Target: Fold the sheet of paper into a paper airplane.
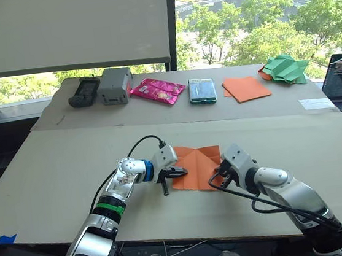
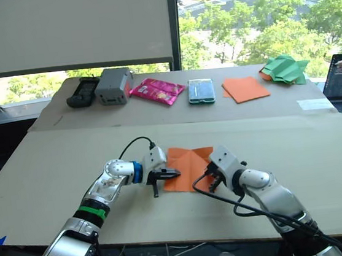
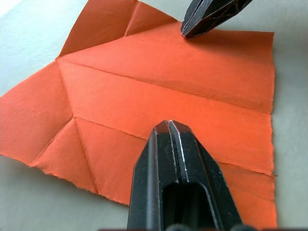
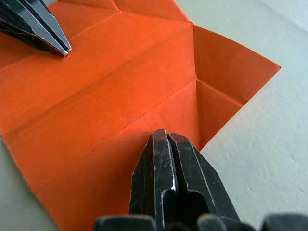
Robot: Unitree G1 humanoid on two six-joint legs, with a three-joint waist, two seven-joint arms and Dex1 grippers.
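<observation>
1. Our left gripper (image 3: pixel 169 126) has its fingers pressed together, tip down on the sheet of paper (image 1: pixel 197 167).
2. Our right gripper (image 4: pixel 166 135), fingers likewise together, presses the sheet's opposite side.

Both eye views looked down from the head across the worktop (image 1: pixel 52 172) toward its far edge. Each wrist view sat close above the sheet of paper (image 3: pixel 159 96), facing the other across that shared sheet.
</observation>
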